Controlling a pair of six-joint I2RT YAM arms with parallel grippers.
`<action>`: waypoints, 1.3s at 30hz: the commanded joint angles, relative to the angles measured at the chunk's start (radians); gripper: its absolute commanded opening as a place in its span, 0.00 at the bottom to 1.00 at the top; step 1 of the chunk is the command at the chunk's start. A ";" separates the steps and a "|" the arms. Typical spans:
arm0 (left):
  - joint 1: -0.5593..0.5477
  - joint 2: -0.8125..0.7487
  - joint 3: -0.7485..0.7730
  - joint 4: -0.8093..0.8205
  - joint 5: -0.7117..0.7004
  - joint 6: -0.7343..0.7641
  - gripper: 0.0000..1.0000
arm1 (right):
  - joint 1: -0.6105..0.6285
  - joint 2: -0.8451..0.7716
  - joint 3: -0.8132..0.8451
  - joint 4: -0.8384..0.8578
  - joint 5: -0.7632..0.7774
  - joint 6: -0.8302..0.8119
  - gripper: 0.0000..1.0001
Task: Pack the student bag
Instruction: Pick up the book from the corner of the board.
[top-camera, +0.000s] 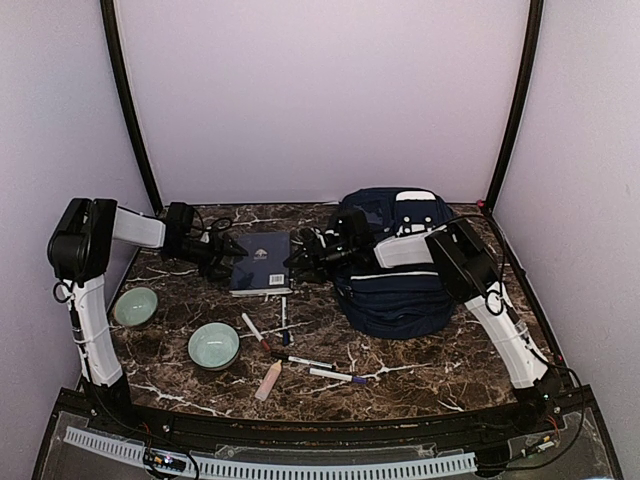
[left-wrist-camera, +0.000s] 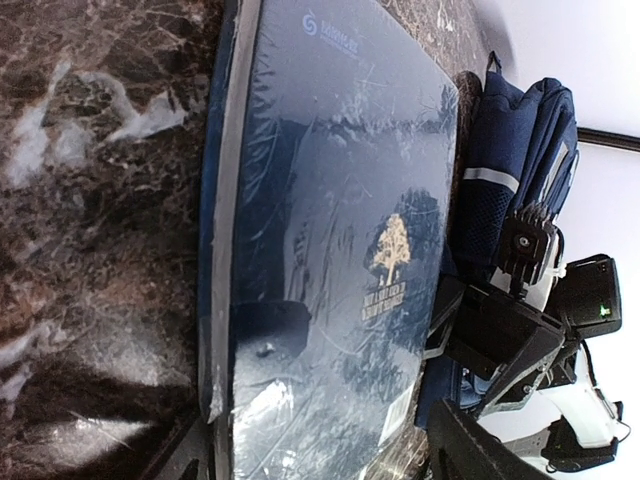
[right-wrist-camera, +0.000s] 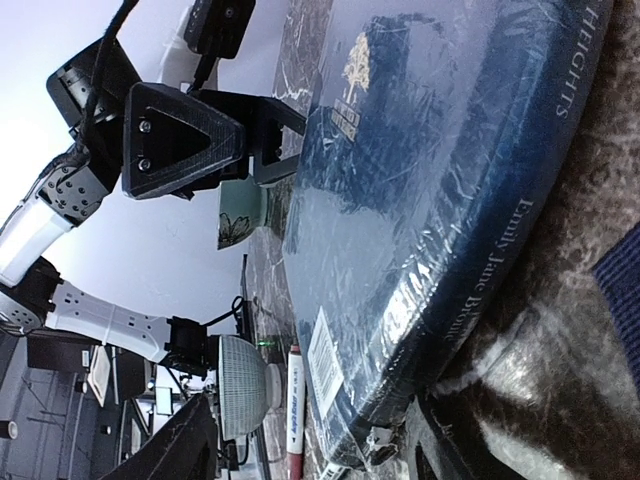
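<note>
1. In the overhead view, you have the backpack (top-camera: 400, 290) lying toward the far right corner of the counter (top-camera: 400, 350), partly under the right arm.
2. Just beside it, near the middle of the far edge, a navy book (top-camera: 262, 262) lies flat.
3. Your left tool (top-camera: 236, 256) is at the book's left edge. Your right tool (top-camera: 298, 262) is at its right edge, between the book and the backpack.
4. By the left edge sits a pale green bowl (top-camera: 134, 306), with a second bowl (top-camera: 213, 345) nearer the front edge. Several markers (top-camera: 305, 361) and a beige stick (top-camera: 268, 381) lie loose toward the front edge, in the middle.
5. In the left wrist view, your left tool's fingers stand wide apart, so it is open, with the near end of the book between them. You cannot tell whether either finger touches it. The cover is wrapped in clear film and carries a gold tree. The backpack rises behind the book's far side, and the right tool is in front of it.
6. In the right wrist view, your right tool is open too, its fingers spread on either side of the book's spine edge, and contact is unclear. The left tool sits across the cover at the opposite edge. Both bowls and a marker show beyond it.
</note>
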 joint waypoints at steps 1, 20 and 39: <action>-0.096 0.001 0.022 -0.138 0.038 0.074 0.76 | 0.050 -0.043 -0.063 0.098 -0.026 0.083 0.64; -0.120 0.013 -0.050 -0.056 0.034 0.072 0.70 | 0.052 -0.218 -0.070 0.066 -0.001 0.072 0.57; -0.157 0.062 -0.052 0.017 0.046 0.030 0.68 | 0.035 -0.137 -0.026 -0.391 0.305 -0.215 0.60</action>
